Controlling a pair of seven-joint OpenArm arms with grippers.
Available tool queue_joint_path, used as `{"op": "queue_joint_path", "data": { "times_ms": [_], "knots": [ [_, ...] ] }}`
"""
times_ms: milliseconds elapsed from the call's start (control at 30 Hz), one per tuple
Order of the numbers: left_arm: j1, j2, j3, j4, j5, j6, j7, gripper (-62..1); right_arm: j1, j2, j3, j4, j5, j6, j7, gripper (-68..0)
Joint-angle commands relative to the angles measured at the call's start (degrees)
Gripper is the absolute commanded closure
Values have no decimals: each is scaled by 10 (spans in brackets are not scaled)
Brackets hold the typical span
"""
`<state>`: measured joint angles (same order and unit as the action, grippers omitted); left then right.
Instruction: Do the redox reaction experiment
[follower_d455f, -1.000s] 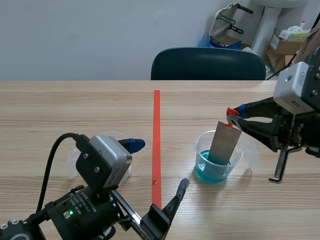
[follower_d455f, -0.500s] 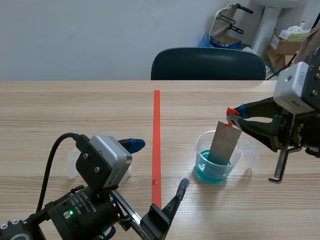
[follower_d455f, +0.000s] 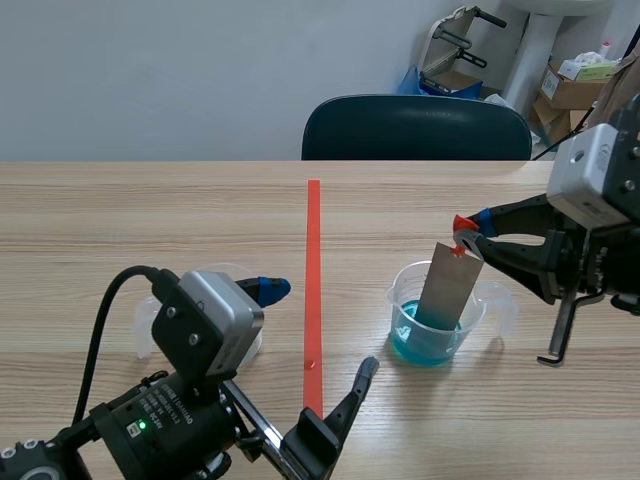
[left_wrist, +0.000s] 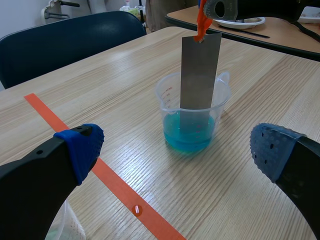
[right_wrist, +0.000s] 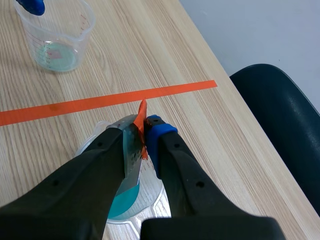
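Nothing has moved in the last 1 second: the right hand (follower_d455f: 470, 235) stays pinched on the metal strip (follower_d455f: 447, 288) by its orange tab, lower end dipped in the beaker (follower_d455f: 400, 300) of blue solution on the bench. The left hand (left_wrist: 172, 150) sits wide open and empty. The strip seems to be soaking.

At the lower left of the frame, the left arm (follower_d455f: 150, 435) is matte black, topped by a silver-grey camera box (follower_d455f: 212, 322) with rounded corners and small dark screws. A thick black cable (follower_d455f: 98, 335) loops off it, and a green light (follower_d455f: 141, 424) glows beside a white label (follower_d455f: 162, 405) (print too small to read). The left tool (follower_d455f: 318, 330) has thick black fingers with blue dotted pads (left_wrist: 80, 150). At the right edge, the right tool (follower_d455f: 468, 232) is likewise black, blue-tipped, under a matching grey housing (follower_d455f: 590, 180).
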<state>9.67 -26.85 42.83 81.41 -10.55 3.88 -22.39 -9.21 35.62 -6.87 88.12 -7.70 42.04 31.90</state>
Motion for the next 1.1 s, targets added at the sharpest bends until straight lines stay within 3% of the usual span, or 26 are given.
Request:
{"op": "queue_joint_path", "data": {
  "times_ms": [0,333,567,800,1067],
  "knots": [
    [-2,2,2,8,-3,-2,-8,-623,7,9,2,7,3,7,7,-8],
    [-2,2,2,8,-3,-2,-8,-623,3,22,19,67,26,7,-2,-8],
    [-2,2,2,8,-3,-2,-8,-623,3,58,21,114,111,7,-67,-8],
    [-2,2,2,8,-3,-2,-8,-623,2,104,21,164,217,7,-165,-8],
    [-2,2,2,8,-3,-2,-8,-623,-44,128,76,228,291,7,-231,-8]
  ]
}}
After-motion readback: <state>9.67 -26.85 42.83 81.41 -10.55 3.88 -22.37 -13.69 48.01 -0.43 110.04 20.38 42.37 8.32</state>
